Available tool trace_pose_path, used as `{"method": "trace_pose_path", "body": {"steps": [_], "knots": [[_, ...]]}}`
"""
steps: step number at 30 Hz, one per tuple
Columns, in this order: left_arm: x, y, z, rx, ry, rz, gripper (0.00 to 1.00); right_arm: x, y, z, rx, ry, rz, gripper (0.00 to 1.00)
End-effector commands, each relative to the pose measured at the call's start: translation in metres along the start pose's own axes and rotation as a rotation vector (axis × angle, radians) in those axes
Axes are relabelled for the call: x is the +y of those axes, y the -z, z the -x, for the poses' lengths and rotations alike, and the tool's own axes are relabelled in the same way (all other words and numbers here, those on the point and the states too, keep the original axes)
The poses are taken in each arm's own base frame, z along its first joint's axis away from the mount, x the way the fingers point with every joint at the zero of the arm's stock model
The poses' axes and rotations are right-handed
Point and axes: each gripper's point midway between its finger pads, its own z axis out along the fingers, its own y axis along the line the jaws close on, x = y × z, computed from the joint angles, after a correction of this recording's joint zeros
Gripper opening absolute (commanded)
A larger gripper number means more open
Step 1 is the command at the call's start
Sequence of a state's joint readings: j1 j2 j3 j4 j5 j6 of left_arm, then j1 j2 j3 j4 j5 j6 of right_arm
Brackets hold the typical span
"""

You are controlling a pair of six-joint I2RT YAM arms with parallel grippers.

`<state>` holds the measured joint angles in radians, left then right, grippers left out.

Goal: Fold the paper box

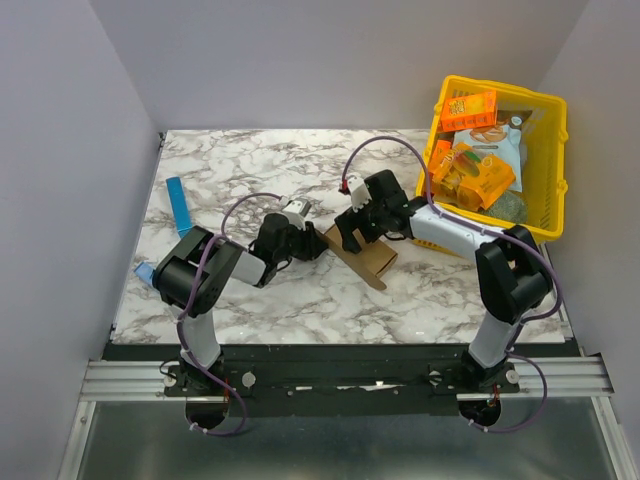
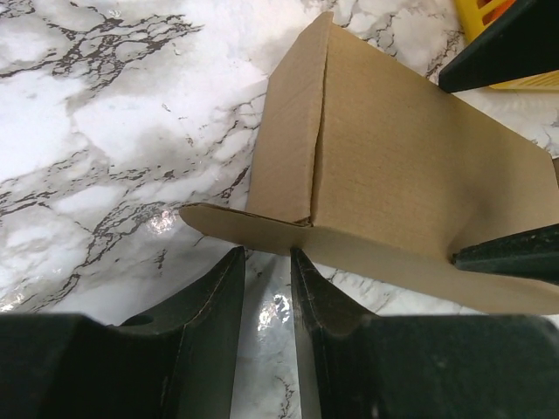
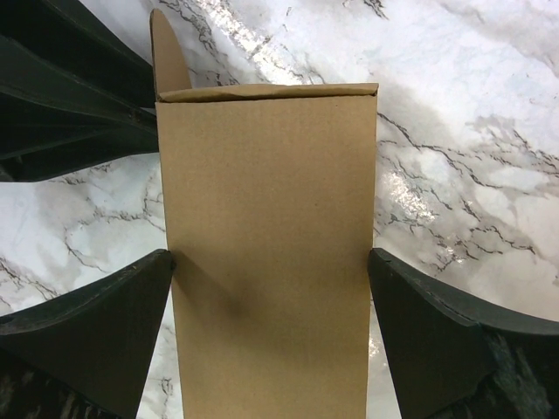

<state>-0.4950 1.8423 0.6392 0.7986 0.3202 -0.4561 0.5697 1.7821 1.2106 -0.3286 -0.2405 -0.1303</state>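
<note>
- At mid-frame in the top view: the paper box [image 1: 365, 252], part-formed, over the marble table [image 1: 250, 170], with one long flap [image 2: 218, 223] trailing toward the bottom of that frame. Hard to tell whether resting there or lifted.
- Gripped by the right pincer [image 3: 271, 257] at full spread, one finger against each side wall. Likely to slip or swivel, given contact only at the tips.
- With a harder squeeze, liable to dent the thin walls.
- Nothing held in the left pincer [image 2: 266, 255], set to a narrow gap with its tips just short of the flap's edge.
- On a forward push from there, liable to shove the flap rather than catch it, levering the box out of the other grip.
- Also apt to crease the flap off its score line and leave a crooked fold.
- Little room between the two pincers, so some risk of a clash on any hasty move.
</note>
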Motion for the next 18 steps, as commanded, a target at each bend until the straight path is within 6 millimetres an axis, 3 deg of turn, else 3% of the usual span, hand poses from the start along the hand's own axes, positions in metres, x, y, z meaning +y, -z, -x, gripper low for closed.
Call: {"method": "trace_pose_path", "body": {"steps": [1, 12, 18], "knots": [[-0.015, -0.005, 0.011, -0.045, -0.004, -0.027, 0.37, 0.043, -0.007, -0.029, 0.078, -0.041, 0.135, 1.0], [-0.033, -0.011, 0.002, -0.03, -0.017, -0.045, 0.37, 0.048, -0.017, -0.035, 0.124, -0.066, 0.081, 1.0], [-0.04, -0.013, 0.003, -0.032, -0.024, -0.052, 0.37, 0.038, -0.026, -0.048, 0.179, -0.049, -0.036, 1.0]]}}
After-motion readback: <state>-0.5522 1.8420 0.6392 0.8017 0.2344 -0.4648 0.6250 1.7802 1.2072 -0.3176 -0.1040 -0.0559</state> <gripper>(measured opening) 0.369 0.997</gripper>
